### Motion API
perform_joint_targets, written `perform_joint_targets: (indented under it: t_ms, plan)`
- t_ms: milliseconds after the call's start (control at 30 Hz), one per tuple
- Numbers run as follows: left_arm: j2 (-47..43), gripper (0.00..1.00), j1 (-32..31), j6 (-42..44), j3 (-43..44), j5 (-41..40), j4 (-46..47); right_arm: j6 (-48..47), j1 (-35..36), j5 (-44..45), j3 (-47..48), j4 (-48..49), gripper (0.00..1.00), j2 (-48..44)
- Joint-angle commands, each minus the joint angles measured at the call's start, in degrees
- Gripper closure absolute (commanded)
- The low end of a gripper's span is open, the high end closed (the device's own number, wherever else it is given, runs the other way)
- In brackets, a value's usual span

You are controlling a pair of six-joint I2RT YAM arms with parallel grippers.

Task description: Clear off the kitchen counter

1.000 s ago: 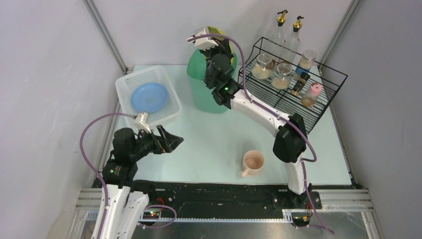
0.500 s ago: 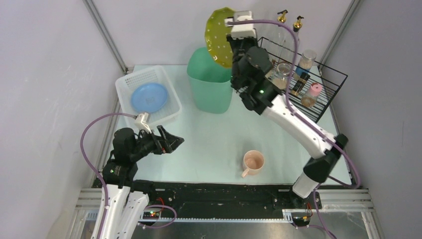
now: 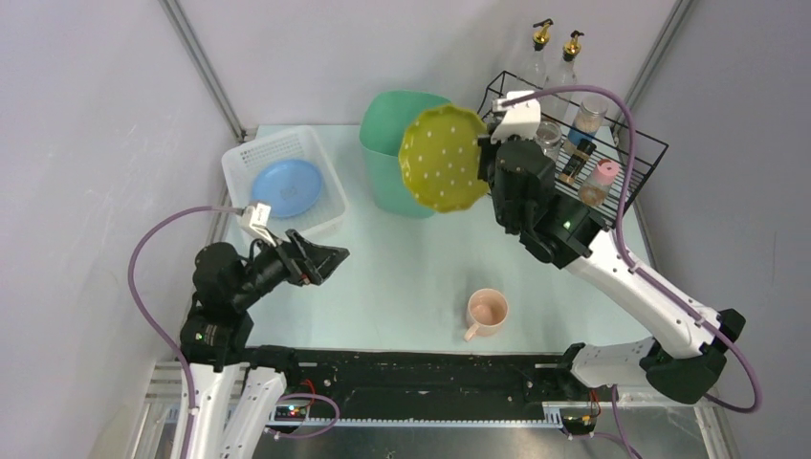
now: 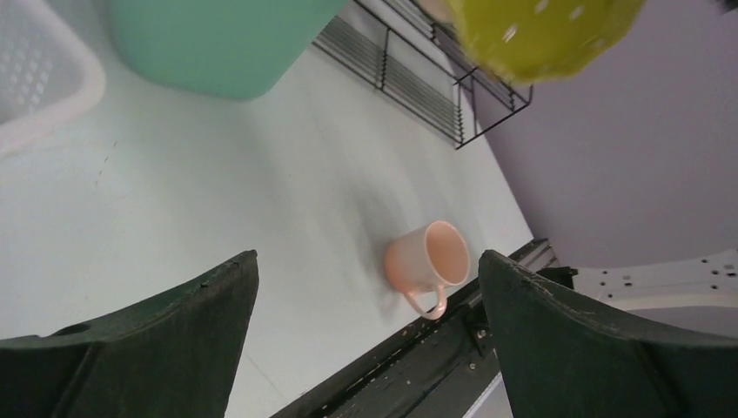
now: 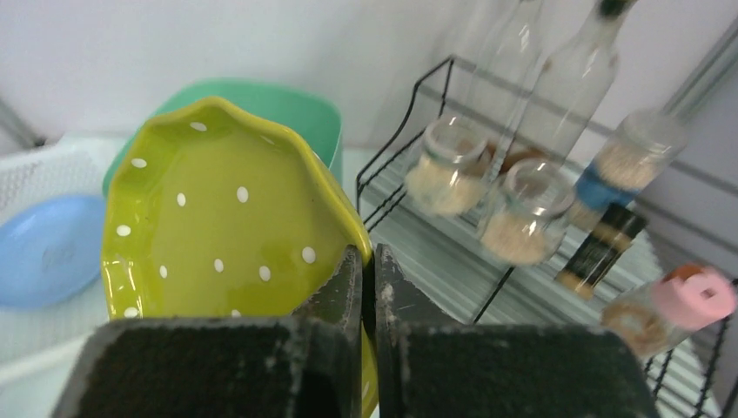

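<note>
My right gripper (image 3: 490, 168) is shut on the rim of a yellow-green plate with white dots (image 3: 442, 159) and holds it tilted in the air, in front of the green bin (image 3: 392, 153). In the right wrist view the plate (image 5: 218, 235) is pinched between the jaws of the right gripper (image 5: 366, 261). A pink mug (image 3: 487, 311) stands on the pale kitchen counter (image 3: 402, 268) near its front edge, also seen in the left wrist view (image 4: 428, 259). My left gripper (image 3: 330, 260) is open and empty above the counter's left side, below the basket.
A white perforated basket (image 3: 320, 215) at the back left holds a blue plate (image 3: 285, 186). A black wire rack (image 3: 612, 206) at the back right holds several jars and bottles. A black rail (image 3: 411, 359) runs along the counter's front edge.
My right arm has swung right and nearer with the plate, bringing it from above the bin's far side and turning its dotted face to the camera. My left arm has risen slightly.
</note>
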Motion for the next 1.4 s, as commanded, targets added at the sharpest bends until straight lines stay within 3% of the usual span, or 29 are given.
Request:
perform_joint_targets:
  t_ms: [0,133,600,1367]
  plan:
    - [0.6,0.00,-0.4,-4.5,3.1,2.9,4.0,17.0,0.5,-7.0,-2.3,-0.9,1.00,-6.6]
    - [-0.2,0.00,-0.4,-8.8,3.3,2.7,6.2,22.7,1.0,-11.6,-4.7,-5.2,1.00,-8.7]
    - [-2.3,0.00,-0.4,-15.2,-0.7,3.5,10.9,30.9,5.8,-20.2,-6.8,-5.8,1.00,-8.6]
    - [-4.6,0.00,-0.4,-20.8,-6.2,5.9,16.7,33.5,12.5,-26.9,2.1,-2.5,1.00,0.4]
